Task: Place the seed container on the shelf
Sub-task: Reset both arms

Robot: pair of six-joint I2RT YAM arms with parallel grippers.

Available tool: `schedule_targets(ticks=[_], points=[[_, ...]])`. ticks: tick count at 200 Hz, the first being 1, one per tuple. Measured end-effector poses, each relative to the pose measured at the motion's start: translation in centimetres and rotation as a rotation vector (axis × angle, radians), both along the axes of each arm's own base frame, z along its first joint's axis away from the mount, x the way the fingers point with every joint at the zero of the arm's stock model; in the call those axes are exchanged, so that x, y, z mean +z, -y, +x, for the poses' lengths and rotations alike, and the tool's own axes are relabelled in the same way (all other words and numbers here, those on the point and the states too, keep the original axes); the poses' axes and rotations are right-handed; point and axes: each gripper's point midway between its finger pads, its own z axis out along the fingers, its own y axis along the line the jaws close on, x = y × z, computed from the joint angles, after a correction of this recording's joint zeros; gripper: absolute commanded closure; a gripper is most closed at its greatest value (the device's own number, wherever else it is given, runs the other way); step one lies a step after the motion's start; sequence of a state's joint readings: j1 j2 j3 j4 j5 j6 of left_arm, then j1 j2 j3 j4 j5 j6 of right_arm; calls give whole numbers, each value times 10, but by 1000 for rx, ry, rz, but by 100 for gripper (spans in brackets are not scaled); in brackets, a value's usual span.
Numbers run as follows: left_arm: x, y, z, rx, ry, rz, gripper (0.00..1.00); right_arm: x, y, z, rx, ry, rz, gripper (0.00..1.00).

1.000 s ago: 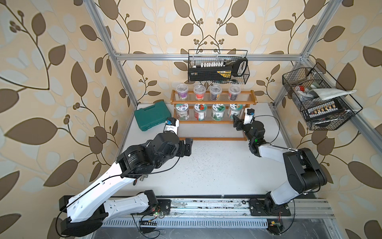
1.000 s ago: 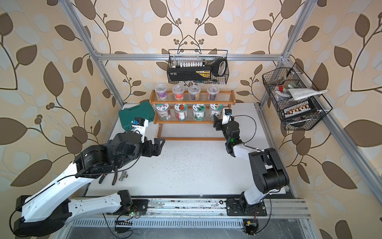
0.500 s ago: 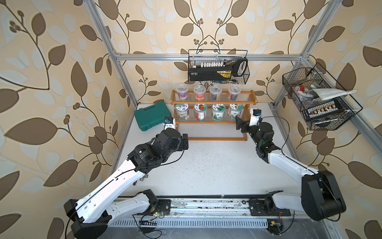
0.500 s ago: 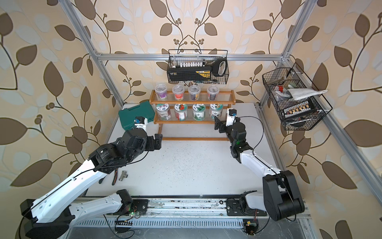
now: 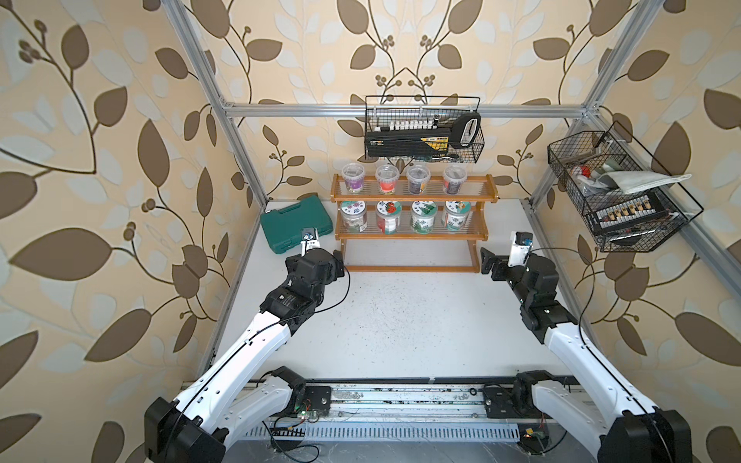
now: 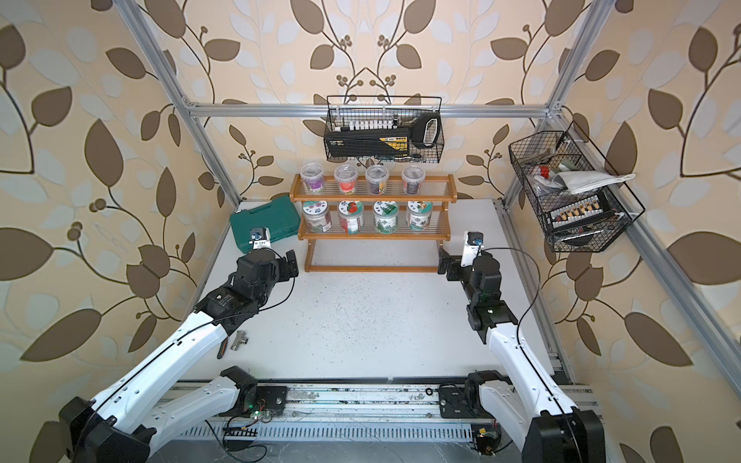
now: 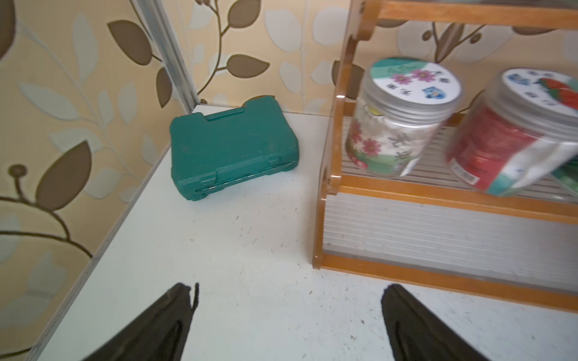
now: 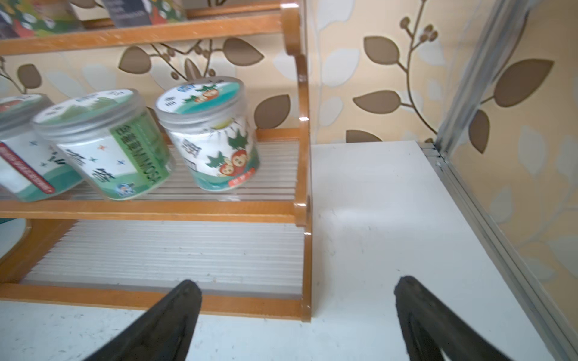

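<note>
Eight seed containers on shelf, left gripper apart, right gripper apart

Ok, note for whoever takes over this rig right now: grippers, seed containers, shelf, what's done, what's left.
Left gripper: open, empty, by the shelf's left end.
Right gripper: open, empty, by its right end.
Seed containers: four on the middle tier, the rightmost jar nearest the right gripper; four cups on top; bottom tier bare.
Done: no container on the table or in a grip; placing looks complete.
Left: likely just park both arms.
</note>
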State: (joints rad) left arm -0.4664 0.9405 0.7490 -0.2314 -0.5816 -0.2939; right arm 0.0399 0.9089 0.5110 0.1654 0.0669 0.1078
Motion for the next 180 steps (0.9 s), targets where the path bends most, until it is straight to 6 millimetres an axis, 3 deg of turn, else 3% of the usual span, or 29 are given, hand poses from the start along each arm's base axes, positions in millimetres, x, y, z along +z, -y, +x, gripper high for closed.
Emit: schedule_targets(ticks=[39, 106, 146, 180], points=[[-42, -45, 8, 127, 20, 52, 2, -34, 34, -14, -104, -67, 7, 1], [-92, -105, 5, 296, 16, 63, 2, -89, 59, -9, -178, -146, 13, 1], [-115, -118, 6, 321, 28, 44, 2, -117, 69, -9, -199, -124, 24, 1], [-137, -113, 14, 270, 9, 62, 2, -107, 68, -2, -171, -63, 36, 1]])
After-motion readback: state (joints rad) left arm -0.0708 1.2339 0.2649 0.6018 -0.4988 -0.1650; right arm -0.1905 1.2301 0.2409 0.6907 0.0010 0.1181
